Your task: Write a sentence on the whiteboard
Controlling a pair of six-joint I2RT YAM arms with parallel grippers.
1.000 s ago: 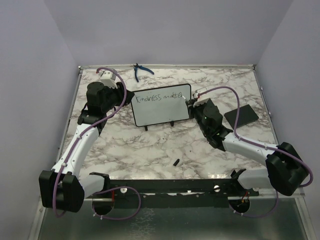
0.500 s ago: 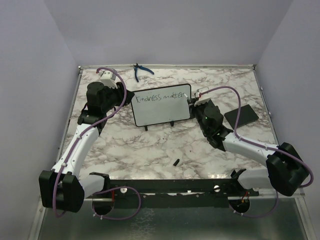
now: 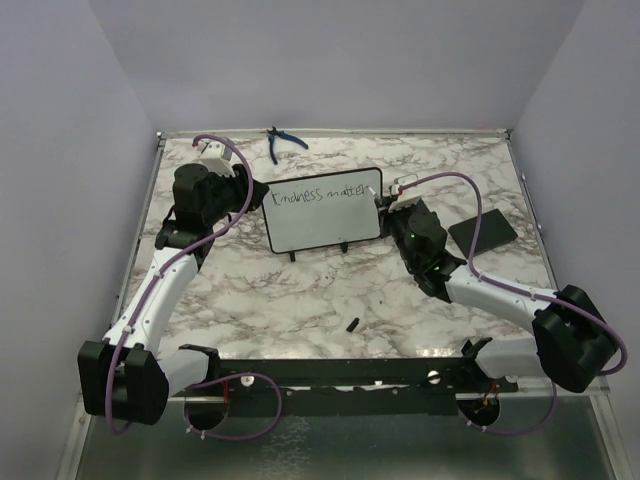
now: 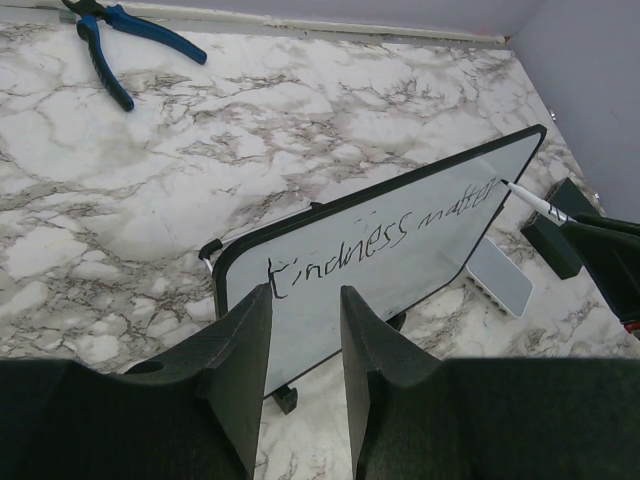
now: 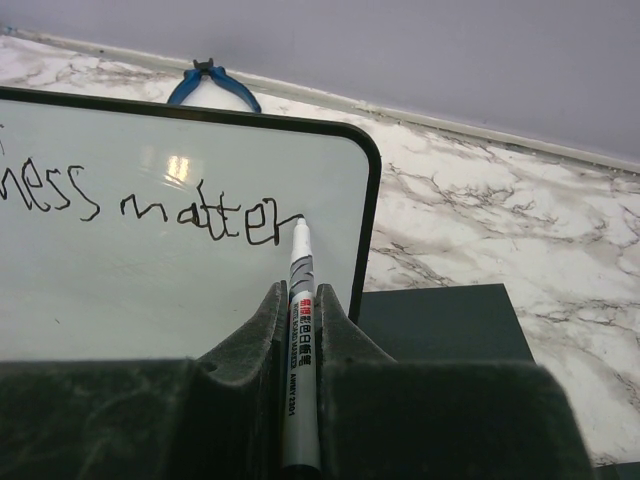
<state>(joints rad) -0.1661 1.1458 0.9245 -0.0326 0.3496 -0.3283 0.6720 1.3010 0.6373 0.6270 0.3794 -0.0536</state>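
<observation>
Right gripper [image 5: 300,300]: pressed tight on the marker [image 5: 299,345], which stands up between my fingers with its tip on the whiteboard [image 3: 325,225], at the end of "matter".
Left gripper [image 4: 305,300]: fingers partly spread at the board's left end, with the board's face showing through the gap; I cannot tell whether they touch it.
Whiteboard: propped on its feet toward the back of the counter [image 3: 300,290], between my two grippers.
Sentence [image 3: 320,193]: one line along the top, reading "Kindness matter".
Pliers [image 4: 115,40]: blue-handled, by the counter's back edge.
Black pad [image 3: 482,233]: flat, right of my right gripper.
</observation>
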